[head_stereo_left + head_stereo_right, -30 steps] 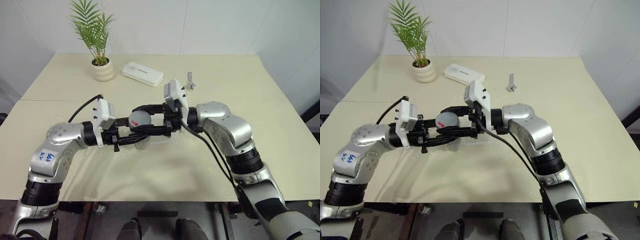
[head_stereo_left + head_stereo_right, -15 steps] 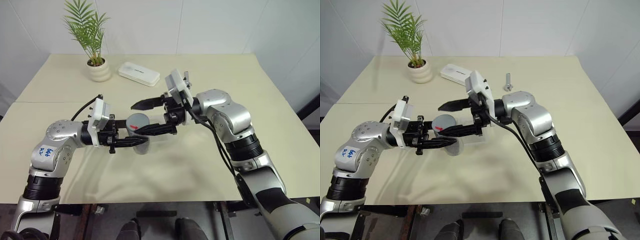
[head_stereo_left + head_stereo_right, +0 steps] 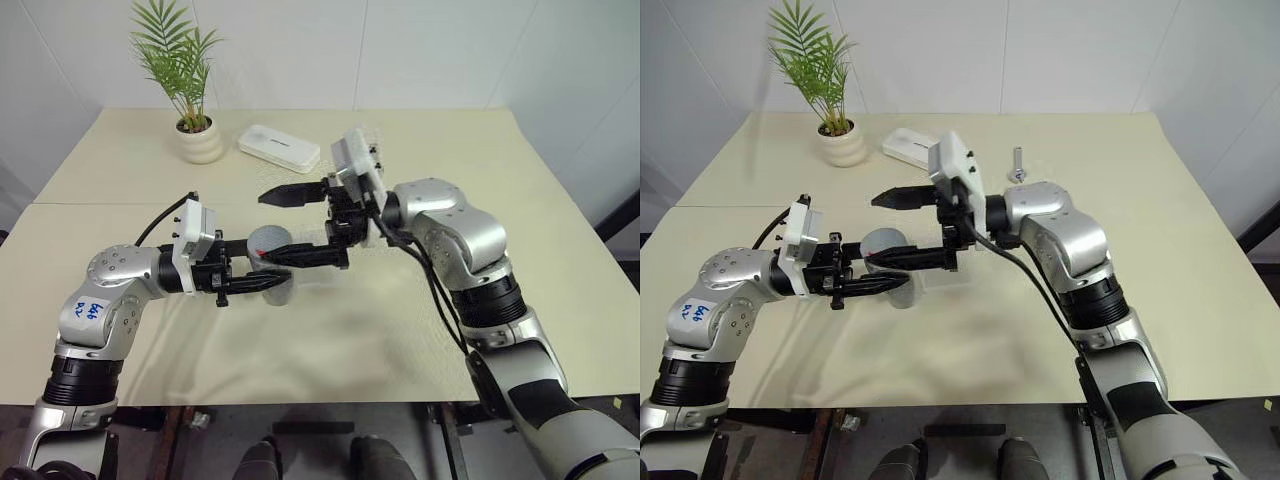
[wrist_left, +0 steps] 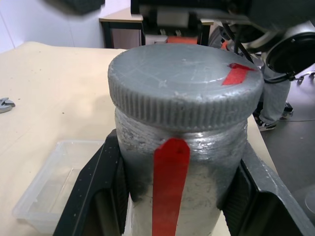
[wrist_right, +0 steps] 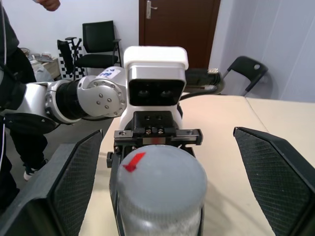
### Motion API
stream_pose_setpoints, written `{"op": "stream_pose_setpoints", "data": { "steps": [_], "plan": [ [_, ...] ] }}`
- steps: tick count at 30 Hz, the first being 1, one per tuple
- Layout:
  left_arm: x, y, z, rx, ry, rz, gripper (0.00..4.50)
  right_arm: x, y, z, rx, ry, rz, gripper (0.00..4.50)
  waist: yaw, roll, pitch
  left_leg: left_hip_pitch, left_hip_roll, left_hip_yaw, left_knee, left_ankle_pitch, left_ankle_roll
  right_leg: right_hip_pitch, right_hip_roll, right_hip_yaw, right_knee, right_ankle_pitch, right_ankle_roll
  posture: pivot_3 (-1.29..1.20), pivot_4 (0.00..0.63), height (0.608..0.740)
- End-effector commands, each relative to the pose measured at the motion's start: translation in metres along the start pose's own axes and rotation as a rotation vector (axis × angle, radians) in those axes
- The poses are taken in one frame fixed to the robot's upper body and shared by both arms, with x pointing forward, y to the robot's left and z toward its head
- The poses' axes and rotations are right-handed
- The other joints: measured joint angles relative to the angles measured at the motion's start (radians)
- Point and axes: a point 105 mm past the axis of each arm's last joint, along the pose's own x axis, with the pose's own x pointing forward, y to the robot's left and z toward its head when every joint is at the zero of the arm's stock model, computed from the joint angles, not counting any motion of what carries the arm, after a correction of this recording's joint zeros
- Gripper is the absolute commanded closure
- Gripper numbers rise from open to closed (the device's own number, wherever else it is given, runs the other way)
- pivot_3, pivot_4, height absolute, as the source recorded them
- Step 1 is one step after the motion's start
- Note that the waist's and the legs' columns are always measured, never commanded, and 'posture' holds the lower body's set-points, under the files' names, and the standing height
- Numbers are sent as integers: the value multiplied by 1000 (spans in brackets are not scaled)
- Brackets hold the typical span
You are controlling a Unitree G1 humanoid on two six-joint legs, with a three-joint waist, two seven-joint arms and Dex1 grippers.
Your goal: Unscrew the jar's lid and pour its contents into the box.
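Observation:
The jar point(image 4: 197, 206), a greyish cylinder with a vertical red stripe, is held upright above the table with my left gripper point(image 3: 281, 281) shut around its body. The grey lid point(image 4: 184, 81) sits on the jar and has a red mark at its edge. My right gripper point(image 3: 293, 227) is open, one finger point(image 5: 78, 182) on each side of the lid point(image 5: 162, 179), clear of it. The clear plastic box point(image 4: 49, 189) lies on the table just behind and below the jar. The contents are hidden inside the jar.
A white ribbed plant pot point(image 3: 200, 143) and a flat white case point(image 3: 280, 148) stand at the table's far left, a silver wrench point(image 3: 1018, 165) at the far middle. A person point(image 5: 10, 98) and black chairs point(image 5: 96, 44) are beyond the table.
My right gripper, shut on the lid a second ago, has opened wide and stands off it. The jar stays in my left gripper. The camera has shifted a little.

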Motion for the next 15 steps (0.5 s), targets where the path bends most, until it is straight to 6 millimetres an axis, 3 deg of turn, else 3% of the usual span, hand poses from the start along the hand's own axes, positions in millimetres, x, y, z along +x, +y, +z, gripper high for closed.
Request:
{"op": "stream_pose_setpoints", "data": {
  "steps": [1, 15],
  "plan": [
    [-2, 0, 9, 36, -18, 4, 2514, 7, 2, 3, -40, 6, -16, 22, 1, 0, 0, 0, 0, 0, 0, 0, 0, 0, 0, 0, 0, 0, 0, 0, 150, 740],
    [3, -2, 12, 24, -38, -1, 2514, 13, -7, -6, -66, 30, -78, 22, 1, 0, 0, 0, 0, 0, 0, 0, 0, 0, 0, 0, 1, 0, 0, 0, 150, 740]
  ]
}}
